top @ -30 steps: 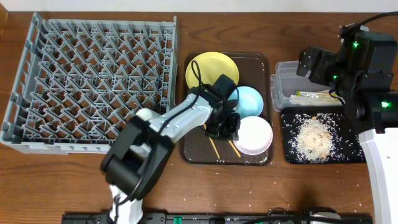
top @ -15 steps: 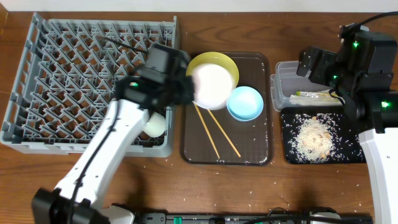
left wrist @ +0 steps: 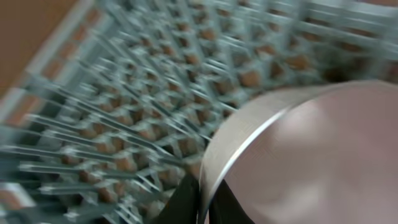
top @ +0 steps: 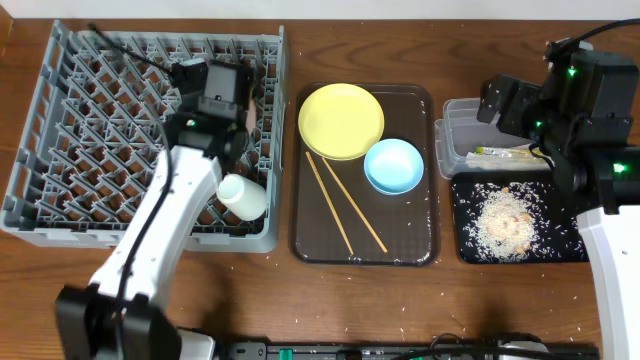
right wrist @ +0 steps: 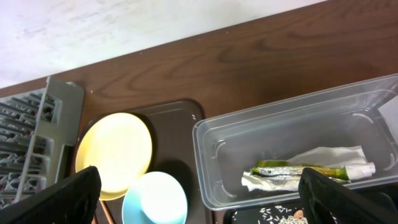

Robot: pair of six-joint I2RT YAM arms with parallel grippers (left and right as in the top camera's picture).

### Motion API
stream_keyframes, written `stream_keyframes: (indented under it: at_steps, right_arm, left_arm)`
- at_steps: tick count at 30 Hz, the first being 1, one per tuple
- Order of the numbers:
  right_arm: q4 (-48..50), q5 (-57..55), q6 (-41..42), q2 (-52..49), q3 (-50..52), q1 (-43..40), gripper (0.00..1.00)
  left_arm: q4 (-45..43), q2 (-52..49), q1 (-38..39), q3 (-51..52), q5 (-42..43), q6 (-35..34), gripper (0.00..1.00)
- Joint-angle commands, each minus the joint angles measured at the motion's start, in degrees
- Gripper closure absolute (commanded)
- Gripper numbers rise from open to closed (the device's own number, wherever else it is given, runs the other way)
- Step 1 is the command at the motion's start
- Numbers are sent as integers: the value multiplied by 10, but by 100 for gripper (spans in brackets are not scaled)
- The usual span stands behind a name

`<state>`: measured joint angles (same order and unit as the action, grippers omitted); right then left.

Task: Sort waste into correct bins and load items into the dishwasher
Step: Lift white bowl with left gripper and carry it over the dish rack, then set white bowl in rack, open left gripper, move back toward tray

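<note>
My left gripper (left wrist: 204, 202) is shut on the rim of the white bowl (left wrist: 311, 162) and holds it over the grey dish rack (top: 100, 130); overhead, this gripper (top: 215, 100) hides the bowl. The small white cup (top: 242, 195) lies in the rack's front right part. The yellow plate (top: 340, 120), light blue bowl (top: 392, 165) and chopsticks (top: 340, 205) lie on the brown serving tray. My right gripper (right wrist: 211, 199) is open and empty above the clear tub (right wrist: 249, 130), which holds the white wrapper (right wrist: 336, 158) and green-and-yellow packet (right wrist: 292, 169). Rice scraps (top: 505, 220) lie in the black tray (top: 460, 250).
The brown serving tray (top: 415, 250) sits between the rack and the two bins. Loose rice grains are scattered in the black tray. The right arm's body (top: 590, 120) stands over the table's right edge.
My left gripper has lifted the white bowl off the brown tray and carried it left, over the rack. The chopsticks are uncovered. The right arm has not moved.
</note>
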<state>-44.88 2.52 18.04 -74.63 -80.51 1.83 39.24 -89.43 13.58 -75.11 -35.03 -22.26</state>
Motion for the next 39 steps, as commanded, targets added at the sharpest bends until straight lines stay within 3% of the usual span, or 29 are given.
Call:
stream_keyframes:
  at_steps: [1,13,27,34,39]
  right_arm:
    - [0,-8,8,-4,-3,-3,1]
    - [0,-8,8,-4,-3,-3,1]
    - [0,-8,8,-4,-3,-3,1]
    - [0,-8,8,-4,-3,-3,1]
    - [0,-8,8,-4,-3,-3,1]
  left_arm:
    - [-15,-39,0,-9,-161,6,92]
    - [-38,-132,49,-9,-341,6,93]
    - [-35,-189,92,-6,-358,9,92]
    - [-36,-191,93,-7,-494,16,93]
    - [-35,-191,93,-7,-527,43,93]
